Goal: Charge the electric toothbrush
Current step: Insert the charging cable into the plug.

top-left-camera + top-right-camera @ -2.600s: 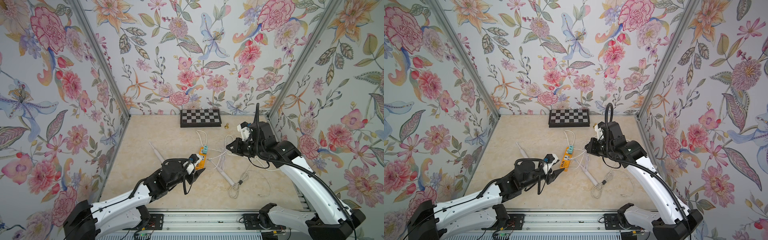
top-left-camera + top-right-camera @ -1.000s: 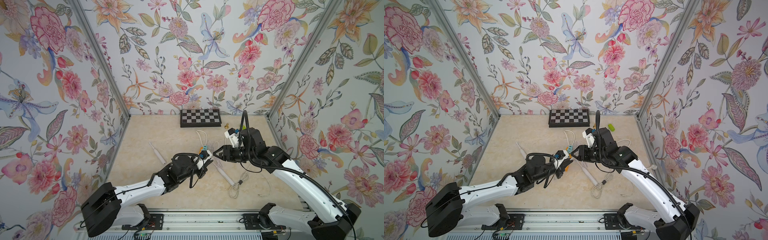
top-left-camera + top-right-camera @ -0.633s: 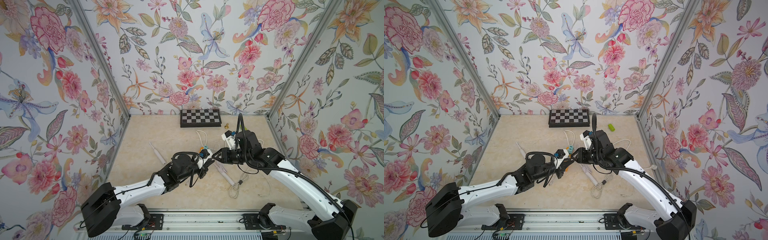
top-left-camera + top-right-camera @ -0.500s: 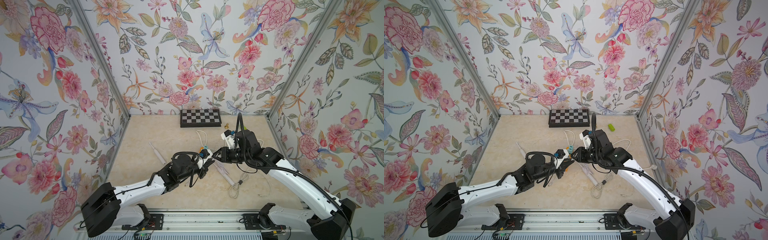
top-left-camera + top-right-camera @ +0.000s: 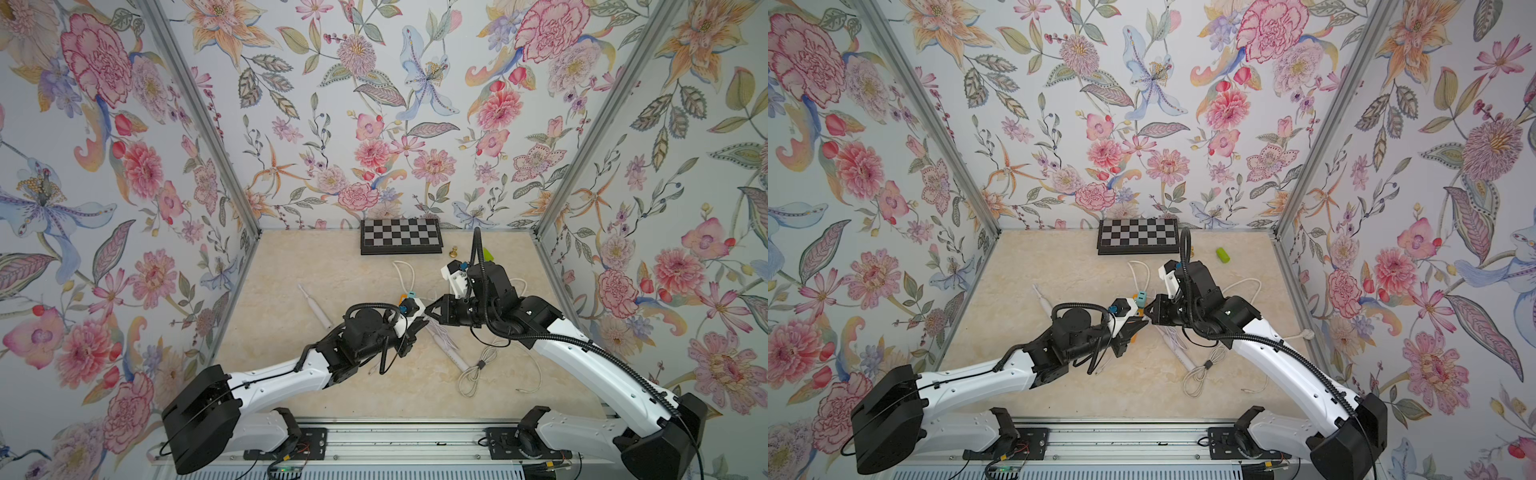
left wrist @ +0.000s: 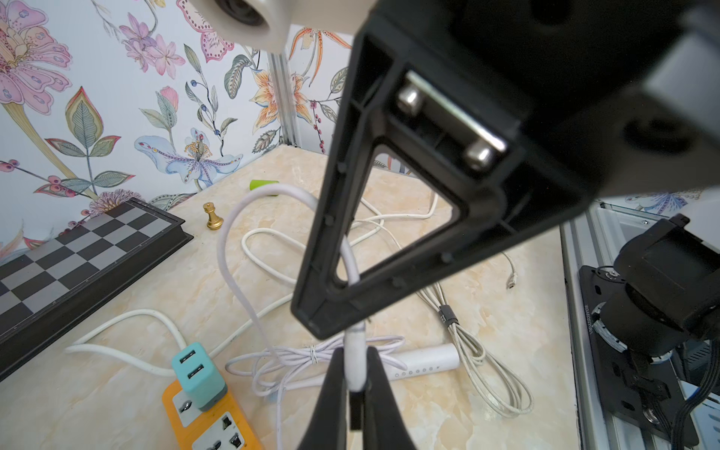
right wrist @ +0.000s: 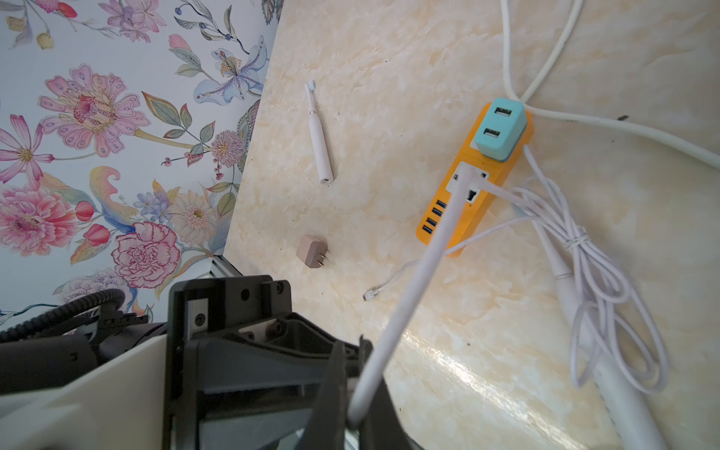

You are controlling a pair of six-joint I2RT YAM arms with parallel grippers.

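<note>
White-sheathed, the cable [image 7: 424, 269] has now been clamped by the right gripper [image 7: 352, 413], brought in from 3 o'clock. Its end is pinched by the left gripper [image 6: 354, 389] too, so a handover is judged under way. The left arm [image 5: 282, 374] and right arm [image 5: 582, 353] are held high and extended, tips meeting mid-table. The electric toothbrush [image 6: 428, 358] is left lying under coiled cord [image 6: 311, 352] at their 5 o'clock, judged not yet plugged in.

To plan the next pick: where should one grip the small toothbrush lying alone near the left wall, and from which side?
I would grip the toothbrush on its thick handle, from straight above, jaws across it: it lies flat and its neck is thin.
</note>
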